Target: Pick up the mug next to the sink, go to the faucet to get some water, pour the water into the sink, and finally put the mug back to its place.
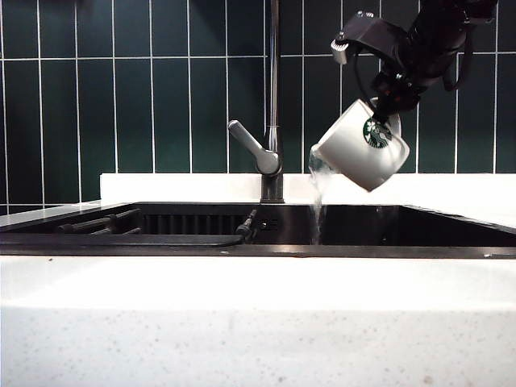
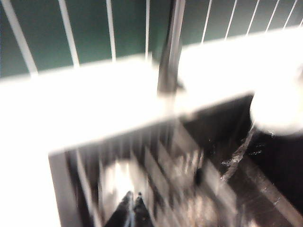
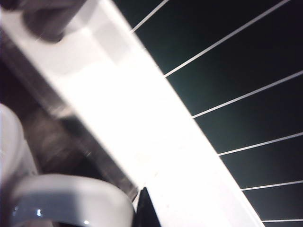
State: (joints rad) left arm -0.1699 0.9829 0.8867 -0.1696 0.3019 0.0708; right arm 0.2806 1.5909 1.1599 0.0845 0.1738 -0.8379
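Mug (image 1: 361, 147) hangs tilted at upper right of the exterior frame, mouth down toward the left, logo facing the camera. Thin stream of water (image 1: 317, 193) runs off its lower lip into the sink (image 1: 403, 226). Mug is just right of the faucet (image 1: 274, 105), apart from pipe and lever, well above the basin's back edge.

Right claw (image 1: 387, 101) is clamped on the mug at the handle side, arm coming down from the upper right corner. In the right wrist view the white handle curve (image 3: 71, 203) fills the lower left.

Left claw (image 2: 132, 208), lower centre of its blurred wrist view, has its tips pressed together and empty, above the sink's left part.

White desk (image 1: 258, 322) spans the foreground; the basin's middle lies open between the claws.
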